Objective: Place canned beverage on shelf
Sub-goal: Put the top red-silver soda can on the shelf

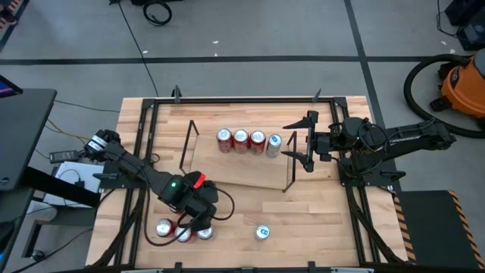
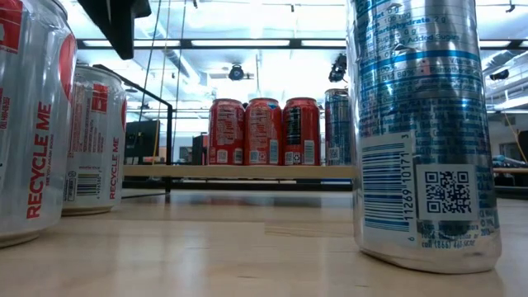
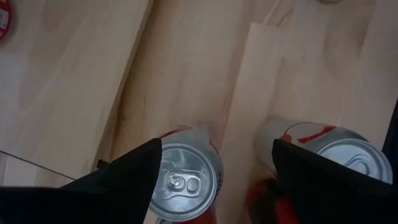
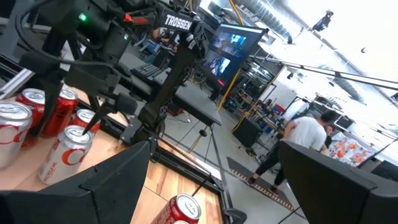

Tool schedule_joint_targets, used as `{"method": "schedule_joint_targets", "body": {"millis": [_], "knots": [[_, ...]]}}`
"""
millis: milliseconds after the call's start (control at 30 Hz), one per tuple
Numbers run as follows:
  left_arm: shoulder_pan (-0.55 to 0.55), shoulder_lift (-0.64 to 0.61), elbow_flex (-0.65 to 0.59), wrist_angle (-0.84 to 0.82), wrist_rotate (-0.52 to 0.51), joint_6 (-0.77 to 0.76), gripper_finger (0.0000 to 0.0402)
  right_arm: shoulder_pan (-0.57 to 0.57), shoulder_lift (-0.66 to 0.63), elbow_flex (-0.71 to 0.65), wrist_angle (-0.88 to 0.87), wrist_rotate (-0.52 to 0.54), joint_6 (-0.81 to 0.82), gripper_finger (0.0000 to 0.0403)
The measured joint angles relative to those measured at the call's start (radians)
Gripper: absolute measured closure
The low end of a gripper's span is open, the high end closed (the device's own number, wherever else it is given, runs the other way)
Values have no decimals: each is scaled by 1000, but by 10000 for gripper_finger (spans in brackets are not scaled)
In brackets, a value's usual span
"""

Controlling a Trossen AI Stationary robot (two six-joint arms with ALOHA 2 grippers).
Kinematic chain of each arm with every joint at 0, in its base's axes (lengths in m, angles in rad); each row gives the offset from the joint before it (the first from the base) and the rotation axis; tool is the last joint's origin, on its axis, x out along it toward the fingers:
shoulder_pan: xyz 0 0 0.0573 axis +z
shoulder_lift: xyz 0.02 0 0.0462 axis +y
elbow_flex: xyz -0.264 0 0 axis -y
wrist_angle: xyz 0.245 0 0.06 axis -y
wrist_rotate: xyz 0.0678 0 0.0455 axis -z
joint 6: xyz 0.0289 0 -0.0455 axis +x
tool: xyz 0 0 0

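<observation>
Near worktop (image 1: 303, 220) edge: five red and silver cans (image 1: 183, 231) clustered beneath left pincer (image 1: 195, 224), fingers apart straddling one can (image 3: 186, 180), not yet clamped; one blue can (image 1: 263, 232) standing apart. Farther back: shelf (image 1: 242, 171) already loaded with four cans (image 1: 248, 140) in a row. Beside shelf end: right pincer (image 1: 297, 141), fingers apart, empty.

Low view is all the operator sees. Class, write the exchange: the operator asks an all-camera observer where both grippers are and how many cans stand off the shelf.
Operator: Where is the left gripper?
Observer: The left gripper hangs over five red-and-silver cans at the table's front left, fingers open.
Operator: The right one?
Observer: The right gripper is open and empty beside the shelf's right end.
Operator: Cans off the shelf?
Observer: Six: that cluster plus a lone blue-and-silver can.
</observation>
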Motion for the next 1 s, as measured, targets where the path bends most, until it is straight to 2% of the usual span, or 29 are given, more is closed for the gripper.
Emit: {"method": "schedule_joint_targets", "body": {"millis": [267, 700, 1000], "knots": [[20, 43, -1, -8, 0, 98, 84, 0, 0, 0, 1, 0, 1, 34], [106, 49, -1, 2, -9, 96, 83, 0, 0, 0, 1, 6, 1, 34], [143, 49, -1, 17, 21, 192, 83, -10, 0, 0, 0, 6, 1, 34]]}}
